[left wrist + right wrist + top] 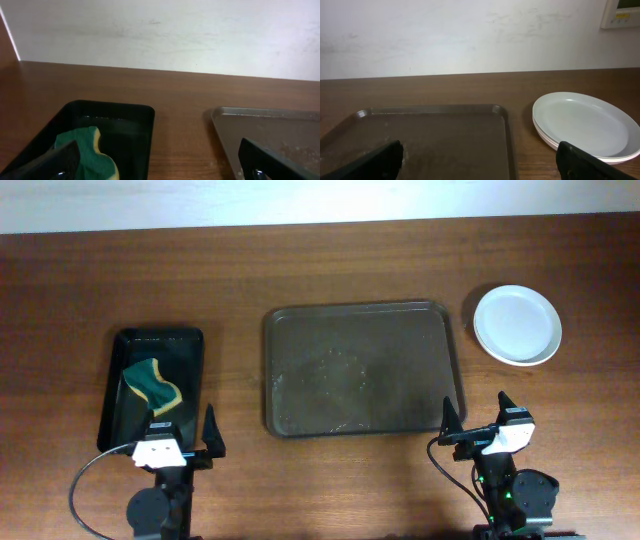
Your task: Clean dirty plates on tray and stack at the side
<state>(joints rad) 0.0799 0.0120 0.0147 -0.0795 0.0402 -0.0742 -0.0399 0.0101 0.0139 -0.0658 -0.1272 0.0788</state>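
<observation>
The white plates sit in one stack on the table, to the right of the large dark brown tray; the stack also shows in the right wrist view. The tray holds no plates, only faint smears, and shows in the right wrist view and the left wrist view. My left gripper is open and empty near the table's front edge, left of the tray. My right gripper is open and empty at the front, by the tray's right front corner.
A smaller black tray at the left holds a green and yellow cloth, seen too in the left wrist view. A white wall runs along the table's far edge.
</observation>
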